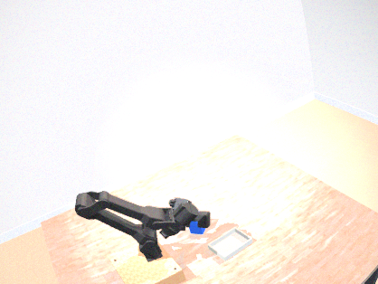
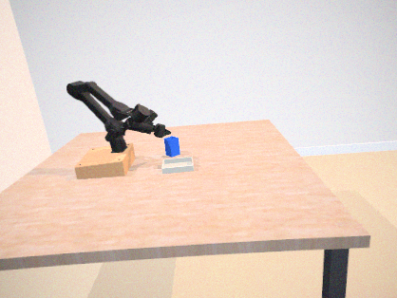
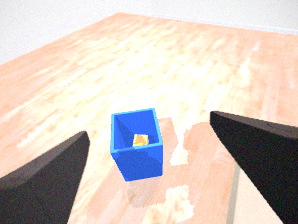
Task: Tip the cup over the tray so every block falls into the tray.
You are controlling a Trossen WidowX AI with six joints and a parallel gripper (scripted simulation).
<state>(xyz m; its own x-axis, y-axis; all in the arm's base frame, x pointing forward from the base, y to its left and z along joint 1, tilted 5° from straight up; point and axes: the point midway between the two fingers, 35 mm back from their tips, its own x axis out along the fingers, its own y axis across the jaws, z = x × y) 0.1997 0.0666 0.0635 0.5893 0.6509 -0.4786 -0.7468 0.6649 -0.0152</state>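
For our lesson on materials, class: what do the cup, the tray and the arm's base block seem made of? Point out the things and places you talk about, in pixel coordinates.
Cup (image 1: 197, 228) (image 2: 172, 146) (image 3: 138, 164): probably plastic, evenly blue. Tray (image 1: 224, 256) (image 2: 178, 170): pale grey, plastic or painted metal. Base block (image 1: 175, 274) (image 2: 101, 171): likely wood, tan with small dark holes.

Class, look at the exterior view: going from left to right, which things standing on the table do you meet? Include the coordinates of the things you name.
Wooden block (image 1: 177, 273) (image 2: 101, 163), then tray (image 1: 216, 253) (image 2: 178, 169); the cup overlaps the tray's span, so it is left out.

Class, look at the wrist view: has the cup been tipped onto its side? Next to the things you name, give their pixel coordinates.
No, the cup (image 1: 196, 227) (image 2: 172, 146) (image 3: 140, 164) stands upright, its open top facing up, with an orange block (image 3: 140, 140) visible inside.
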